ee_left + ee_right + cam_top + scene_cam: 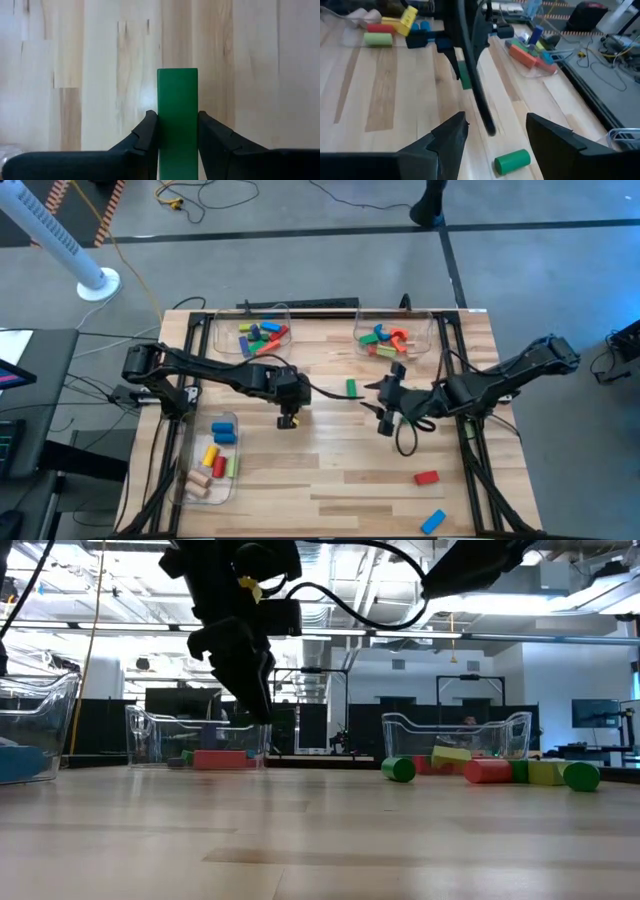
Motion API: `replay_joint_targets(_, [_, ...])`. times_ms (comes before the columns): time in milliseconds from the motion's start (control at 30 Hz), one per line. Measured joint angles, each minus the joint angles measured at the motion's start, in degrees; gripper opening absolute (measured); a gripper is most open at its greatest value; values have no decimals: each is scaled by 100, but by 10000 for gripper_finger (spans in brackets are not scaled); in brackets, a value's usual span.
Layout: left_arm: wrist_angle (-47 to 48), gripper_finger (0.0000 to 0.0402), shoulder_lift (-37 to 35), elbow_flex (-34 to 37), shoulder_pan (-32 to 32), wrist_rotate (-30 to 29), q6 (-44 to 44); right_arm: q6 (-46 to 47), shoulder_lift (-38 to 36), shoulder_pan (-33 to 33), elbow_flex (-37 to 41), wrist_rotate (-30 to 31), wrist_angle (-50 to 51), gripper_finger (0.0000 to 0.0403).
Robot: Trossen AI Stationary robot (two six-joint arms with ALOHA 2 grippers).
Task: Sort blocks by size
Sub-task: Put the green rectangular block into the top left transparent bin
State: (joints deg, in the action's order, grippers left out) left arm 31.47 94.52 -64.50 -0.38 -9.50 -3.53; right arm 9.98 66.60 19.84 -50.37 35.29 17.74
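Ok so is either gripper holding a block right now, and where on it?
The left gripper pinches a green bar block by its long sides near one end. The right gripper is open, holding nothing.

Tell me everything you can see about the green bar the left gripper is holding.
The green bar is a long, flat-faced block, painted plain green with a slight sheen and a square-cut end. It is clamped between the left gripper, one dark finger pressed on each long side, its free end sticking out past the fingertips. It hangs above the wooden table, touching nothing else visible.
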Motion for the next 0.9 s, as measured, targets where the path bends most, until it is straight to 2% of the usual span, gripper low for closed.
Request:
replay_joint_targets(400, [370, 97, -252, -27, 2, -72, 25, -102, -453, 762, 0, 1418, 9, 240])
replay_joint_targets(700, [701, 97, -1150, -27, 2, -486, 63, 57, -433, 904, 0, 1457, 83, 240])
replay_joint_targets(900, [927, 97, -1828, -27, 7, -1043, 103, 355, -338, 904, 2, 1431, 205, 240])
